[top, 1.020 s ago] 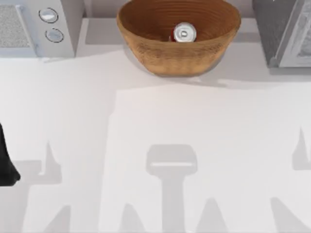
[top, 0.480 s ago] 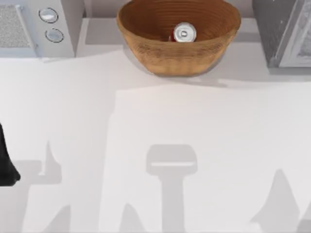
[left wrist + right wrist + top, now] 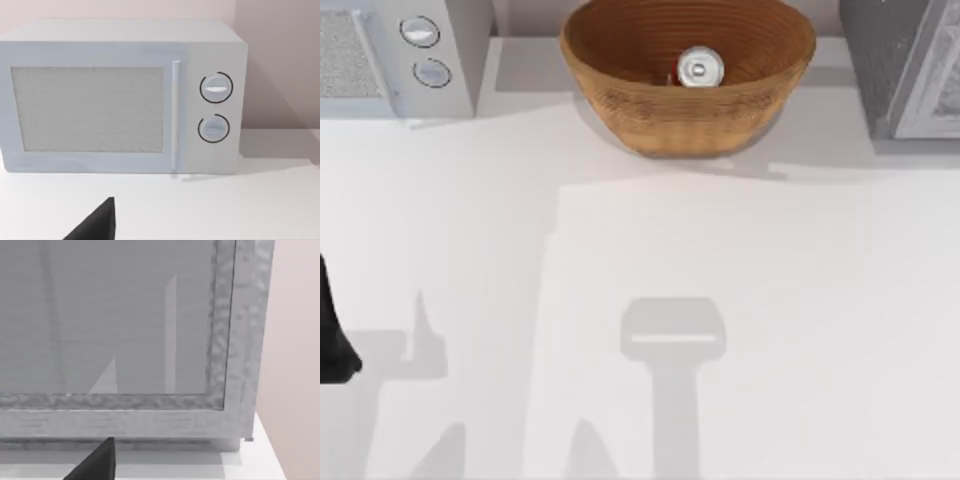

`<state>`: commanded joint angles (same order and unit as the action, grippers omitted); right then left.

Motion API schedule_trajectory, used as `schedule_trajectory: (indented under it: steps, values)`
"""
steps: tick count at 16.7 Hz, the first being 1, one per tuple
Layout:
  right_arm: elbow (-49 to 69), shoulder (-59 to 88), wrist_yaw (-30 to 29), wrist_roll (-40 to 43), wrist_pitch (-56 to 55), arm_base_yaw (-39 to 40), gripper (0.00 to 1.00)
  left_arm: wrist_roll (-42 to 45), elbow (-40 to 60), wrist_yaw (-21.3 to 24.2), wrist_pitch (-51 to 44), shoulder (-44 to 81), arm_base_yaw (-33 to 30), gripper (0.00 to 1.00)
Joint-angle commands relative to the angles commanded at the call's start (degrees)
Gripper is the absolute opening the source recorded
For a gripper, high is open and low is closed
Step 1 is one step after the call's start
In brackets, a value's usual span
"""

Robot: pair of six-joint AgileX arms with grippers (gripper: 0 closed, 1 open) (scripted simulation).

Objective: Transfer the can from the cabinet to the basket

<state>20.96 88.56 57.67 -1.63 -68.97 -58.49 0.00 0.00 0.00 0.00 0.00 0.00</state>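
The brown wicker basket (image 3: 620,95) stands at the back middle of the table. The can (image 3: 699,69) sits upright inside it, silver top up, with a sliver of red side showing. At the back right corner is the dark grey cabinet (image 3: 880,60), and its lighter framed door (image 3: 125,325) is seen close up in the right wrist view. A black tip of my right gripper (image 3: 97,462) shows low in that view, well short of the door. My left arm (image 3: 332,340) is parked at the table's left edge, its gripper (image 3: 97,222) holding nothing in view.
A white microwave (image 3: 390,55) with two round knobs (image 3: 216,88) stands at the back left, facing the left wrist camera. Bare white tabletop (image 3: 650,250) spreads in front of the basket, crossed by grey shadows.
The right arm's shadow slid down and off the table's lower right. The can, basket and left arm have not moved.
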Motion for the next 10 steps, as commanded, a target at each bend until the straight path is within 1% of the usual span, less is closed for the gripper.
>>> schedule_trajectory:
  steps: [7,10]
  values:
    - [0.5,0.1,0.2,0.0,0.5,0.0,1.0,0.0,0.0,0.0,0.0,0.0,0.0,1.0]
    - [5.8,-0.2,0.7,-0.1,5.8,-0.4,1.0,0.0,0.0,0.0,0.0,0.0,0.0,1.0]
